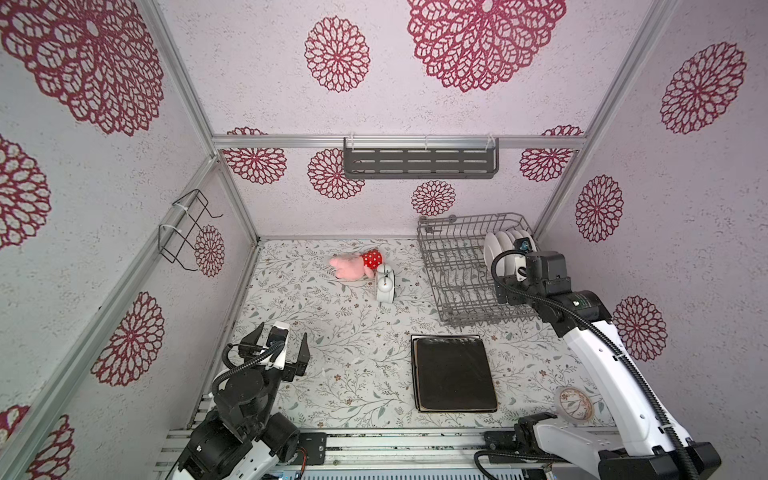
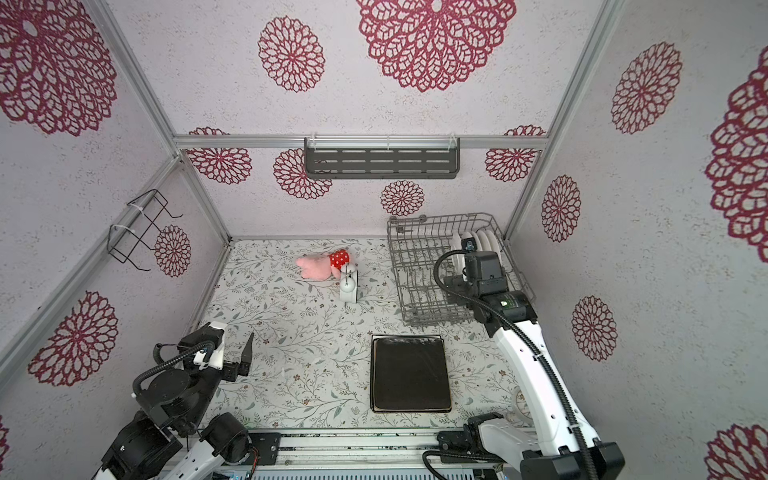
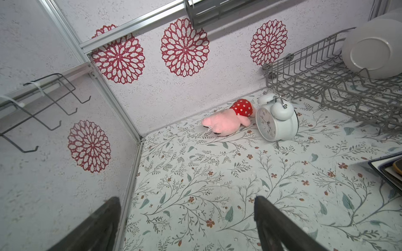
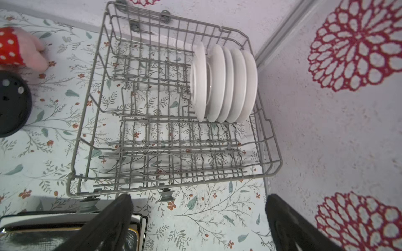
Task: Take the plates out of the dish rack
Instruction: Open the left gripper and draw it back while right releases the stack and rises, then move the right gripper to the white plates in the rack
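The grey wire dish rack (image 1: 457, 286) (image 2: 415, 291) (image 4: 152, 141) stands at the back right, by the right wall. Several round white plates (image 1: 500, 249) (image 2: 484, 239) (image 4: 224, 84) (image 3: 374, 52) stand on edge in its far right corner. A stack of plates (image 1: 455, 374) (image 2: 409, 376) lies flat on the table in front of the rack, a dark square one on top. My right gripper (image 4: 199, 196) hangs open and empty above the rack's near side; in both top views its wrist (image 1: 544, 270) hides the fingers. My left gripper (image 1: 282, 332) (image 3: 187, 198) hangs open and empty at the front left.
A pink plush toy (image 1: 353, 266) and a white alarm clock (image 1: 385, 284) lie left of the rack. A tape roll (image 1: 575, 405) sits at the front right under my right arm. A grey slotted shelf (image 1: 419, 160) and a black wire holder (image 1: 187, 228) hang on the walls.
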You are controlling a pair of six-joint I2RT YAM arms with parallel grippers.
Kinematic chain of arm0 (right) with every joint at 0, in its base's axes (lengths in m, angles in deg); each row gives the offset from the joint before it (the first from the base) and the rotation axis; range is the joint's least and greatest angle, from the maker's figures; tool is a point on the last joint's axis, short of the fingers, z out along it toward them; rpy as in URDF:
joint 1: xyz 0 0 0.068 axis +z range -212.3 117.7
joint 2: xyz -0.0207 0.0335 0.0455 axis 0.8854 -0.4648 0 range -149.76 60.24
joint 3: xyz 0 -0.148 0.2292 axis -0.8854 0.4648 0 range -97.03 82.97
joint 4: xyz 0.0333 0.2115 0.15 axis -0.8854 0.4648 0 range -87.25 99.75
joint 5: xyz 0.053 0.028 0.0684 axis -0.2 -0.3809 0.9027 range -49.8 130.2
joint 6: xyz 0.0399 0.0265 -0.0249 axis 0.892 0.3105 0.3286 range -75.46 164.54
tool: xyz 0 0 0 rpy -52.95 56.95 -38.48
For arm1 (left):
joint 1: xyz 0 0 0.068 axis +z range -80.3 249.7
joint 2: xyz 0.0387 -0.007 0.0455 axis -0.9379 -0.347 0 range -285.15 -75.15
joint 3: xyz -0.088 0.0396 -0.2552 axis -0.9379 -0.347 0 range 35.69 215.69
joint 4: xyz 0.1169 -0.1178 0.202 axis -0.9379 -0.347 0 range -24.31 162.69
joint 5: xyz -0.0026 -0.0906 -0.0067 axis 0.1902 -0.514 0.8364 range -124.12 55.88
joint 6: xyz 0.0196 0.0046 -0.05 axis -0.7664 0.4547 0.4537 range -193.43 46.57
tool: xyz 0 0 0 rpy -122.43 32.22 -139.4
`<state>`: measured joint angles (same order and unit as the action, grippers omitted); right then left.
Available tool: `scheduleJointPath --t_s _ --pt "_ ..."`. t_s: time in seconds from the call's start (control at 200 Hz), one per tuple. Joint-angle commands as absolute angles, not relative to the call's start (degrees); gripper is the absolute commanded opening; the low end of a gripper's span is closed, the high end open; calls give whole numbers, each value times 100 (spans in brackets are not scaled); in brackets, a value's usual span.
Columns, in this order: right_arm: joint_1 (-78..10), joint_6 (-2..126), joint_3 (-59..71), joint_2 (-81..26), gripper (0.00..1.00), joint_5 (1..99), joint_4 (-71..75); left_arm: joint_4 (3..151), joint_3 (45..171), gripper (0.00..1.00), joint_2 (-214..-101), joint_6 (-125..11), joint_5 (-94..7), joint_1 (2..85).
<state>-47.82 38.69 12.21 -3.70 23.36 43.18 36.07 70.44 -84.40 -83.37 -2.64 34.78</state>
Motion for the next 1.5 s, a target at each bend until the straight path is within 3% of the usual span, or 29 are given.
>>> scheduleJointPath --t_s 0.0,0.18,0.36,0.665,0.936,1.496 --pt "-4762 3265 1326 -190 99 2951 3892 3815 6934 97 -8205 -8574 -797 3516" --pt "-4814 3309 1786 -385 99 3290 2894 3540 6949 98 -8197 -8562 -1983 3389" --pt "-4900 3502 1995 -744 99 3644 2186 3757 7019 97 -8865 -8802 -2188 3022" --pt "-5436 4195 2531 -1079 95 4200 1283 6182 5987 97 -8856 -9079 -2619 2986" --pt "-5551 4246 2469 -1588 95 4662 934 6110 5871 97 -8601 -8886 -1462 2283" --pt "-6056 4154 1731 -2399 91 4652 1213 5483 5735 97 -8077 -8391 -1166 1502"
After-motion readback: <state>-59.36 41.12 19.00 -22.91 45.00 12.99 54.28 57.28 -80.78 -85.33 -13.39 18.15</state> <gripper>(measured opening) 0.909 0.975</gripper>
